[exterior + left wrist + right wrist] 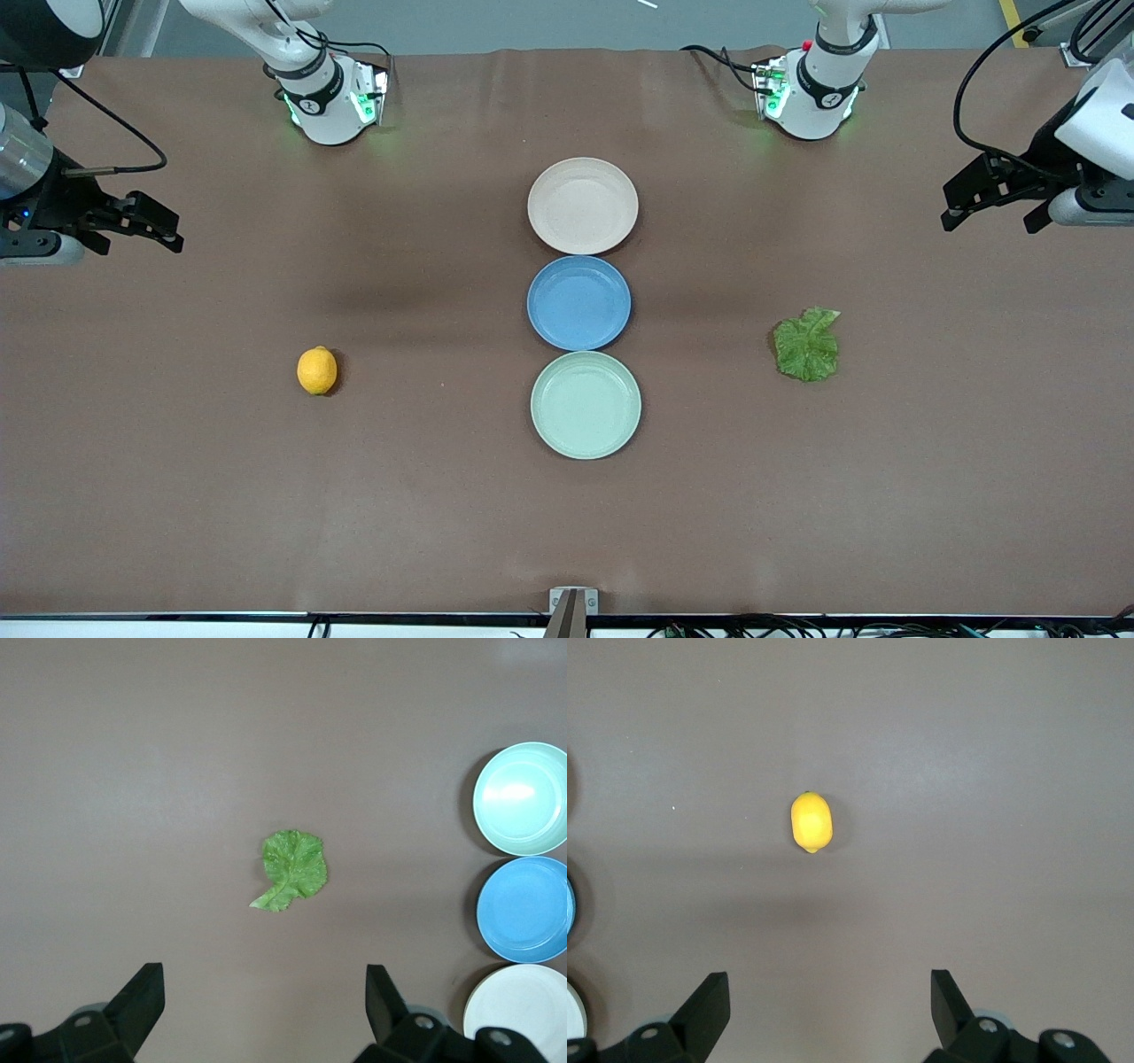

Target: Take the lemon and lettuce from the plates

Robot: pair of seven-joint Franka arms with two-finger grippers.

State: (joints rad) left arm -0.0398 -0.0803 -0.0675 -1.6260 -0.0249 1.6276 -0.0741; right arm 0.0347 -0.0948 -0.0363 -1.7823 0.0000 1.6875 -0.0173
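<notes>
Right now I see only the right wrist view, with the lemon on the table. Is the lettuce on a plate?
Observer: No, the lettuce lies on the bare table toward the left arm's end.
Operator: Do the plates hold anything?
Observer: Nothing; the beige-pink plate, blue plate and mint green plate sit in one row mid-table.
Operator: Where are both grippers?
Observer: The left gripper hangs open over the left arm's end; the right gripper, open, over the right arm's end.

Both end effectors (992, 206) (146, 226) raised, open.
</notes>
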